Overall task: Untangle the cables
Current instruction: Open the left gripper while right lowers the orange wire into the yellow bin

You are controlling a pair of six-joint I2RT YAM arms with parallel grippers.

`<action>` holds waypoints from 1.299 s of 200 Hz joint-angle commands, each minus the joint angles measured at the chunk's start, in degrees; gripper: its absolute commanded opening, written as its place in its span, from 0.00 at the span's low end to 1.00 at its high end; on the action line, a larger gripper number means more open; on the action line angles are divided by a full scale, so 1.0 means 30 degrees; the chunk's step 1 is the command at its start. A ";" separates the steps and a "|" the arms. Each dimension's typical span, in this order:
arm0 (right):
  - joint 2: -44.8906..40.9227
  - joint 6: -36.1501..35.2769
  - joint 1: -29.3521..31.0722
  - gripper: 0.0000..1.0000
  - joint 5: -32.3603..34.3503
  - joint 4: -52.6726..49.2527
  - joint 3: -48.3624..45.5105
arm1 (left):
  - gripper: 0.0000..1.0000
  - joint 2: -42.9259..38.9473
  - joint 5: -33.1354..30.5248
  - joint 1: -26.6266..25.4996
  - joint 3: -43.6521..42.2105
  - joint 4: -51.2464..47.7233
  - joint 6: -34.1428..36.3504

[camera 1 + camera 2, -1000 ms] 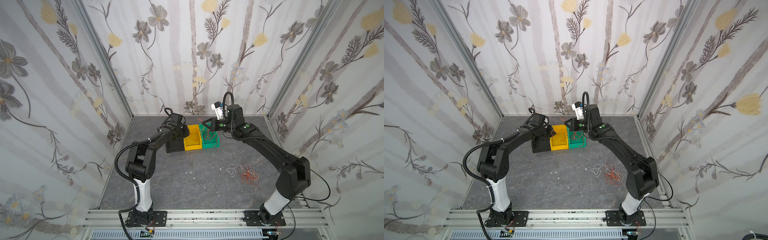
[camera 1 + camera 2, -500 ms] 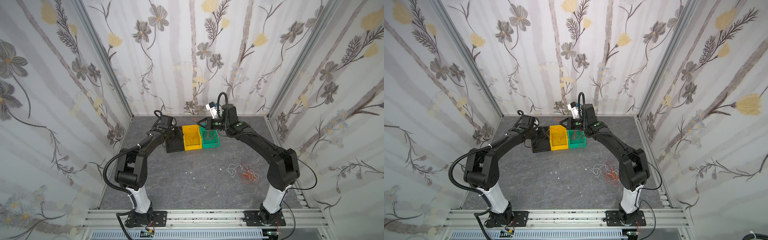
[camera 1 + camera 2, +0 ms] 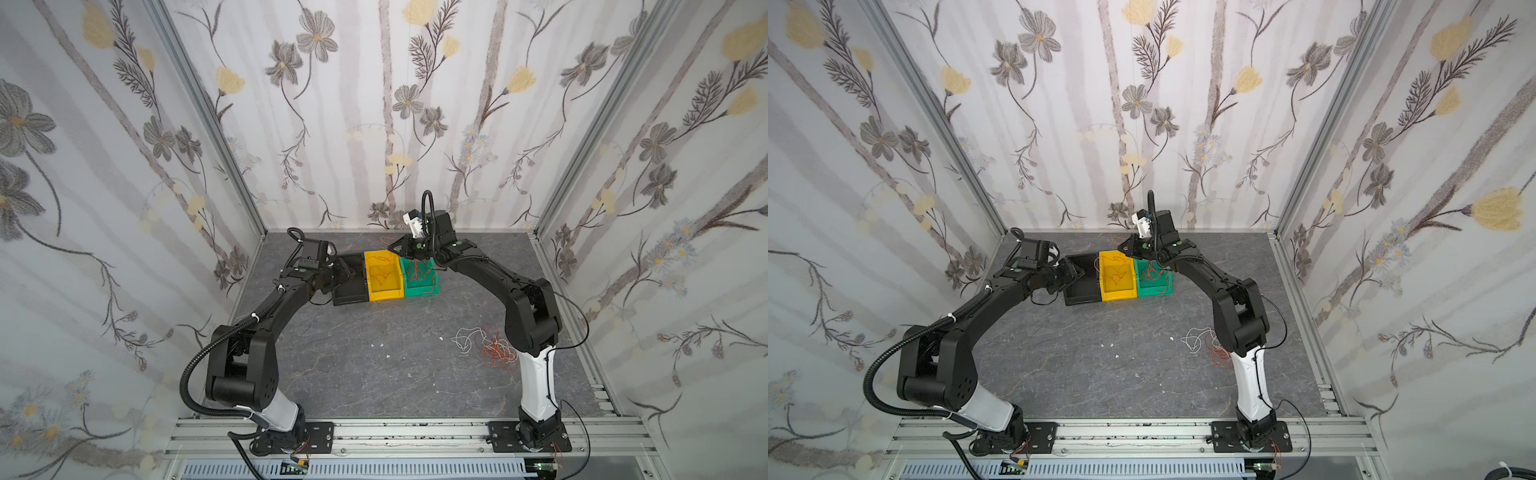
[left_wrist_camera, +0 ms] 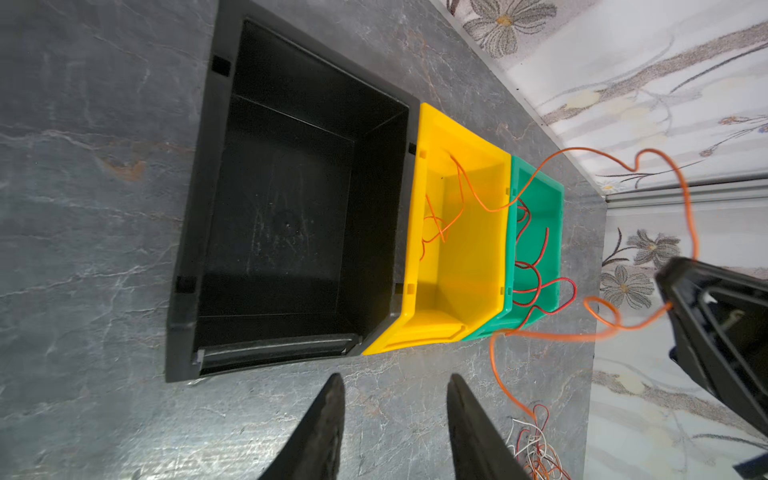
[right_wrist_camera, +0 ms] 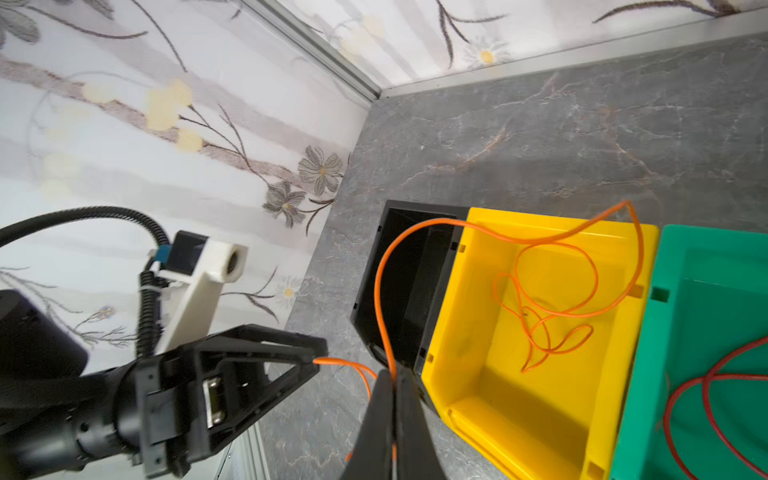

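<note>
My right gripper (image 5: 393, 374) is shut on a thin orange cable (image 5: 376, 291). It hangs over the back of the yellow bin (image 3: 386, 296) and green bin (image 3: 422, 289), as both top views show (image 3: 390, 247) (image 3: 1119, 249). The cable loops up and falls into the yellow bin. One short stretch hangs loose, clear of my left gripper (image 5: 318, 354). That gripper (image 4: 395, 378) stands open beside the black bin (image 4: 187, 249) with only bare floor between its fingers. Red cables (image 4: 536, 282) lie in the green bin. A tangled pile of red, orange and white cables (image 3: 492, 349) lies on the floor.
The three bins stand in a row near the back wall. The right arm's upright link (image 3: 1241, 328) stands against the cable pile and hides part of it. Small white specks (image 3: 380, 345) dot the grey floor (image 3: 374, 374). Walls close in three sides.
My left gripper has opened and drawn back leftward from the yellow bin to beside the black bin. The right gripper, still shut on the orange cable, has shifted left.
</note>
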 commanded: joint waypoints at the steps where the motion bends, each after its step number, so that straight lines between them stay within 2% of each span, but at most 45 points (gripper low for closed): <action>1: 0.0732 0.0173 -0.0065 0.00 0.0709 -0.0759 0.0727 | 0.43 -0.0434 -0.0189 0.0090 -0.0239 0.0274 0.0243; 20: 0.1030 -0.0193 -0.0037 0.00 0.1092 -0.1807 0.1196 | 0.43 -0.0570 -0.0179 0.0147 -0.0412 0.0245 0.0284; 32: 0.1134 -0.0153 0.0010 0.00 0.0562 -0.1941 0.1183 | 0.43 -0.0624 -0.0192 0.0147 -0.0514 0.0245 0.0306; 63: 0.1820 0.2549 0.0258 0.00 -0.4640 0.0767 0.1119 | 0.43 -0.0888 -0.0151 0.0179 -0.0835 0.0283 0.0394; 108: 0.1424 0.3674 0.1086 0.00 -0.5751 0.0939 0.0747 | 0.43 -0.1359 -0.0194 0.0235 -0.1378 0.0405 0.0335; 142: 0.0331 0.5219 0.1061 0.00 -0.5358 0.2575 -0.1981 | 0.43 -0.1623 -0.0253 0.0276 -0.1798 0.0478 0.0284; 176: 0.0685 0.5398 0.0558 0.00 -0.4436 0.2129 -0.2567 | 0.43 -0.1727 0.0025 0.0268 -0.2146 0.0922 -0.0002; 260: 0.2677 0.2487 -0.0480 0.00 -0.0581 -0.3589 0.1238 | 0.43 -0.1582 0.0066 0.0253 -0.2320 0.1052 -0.0046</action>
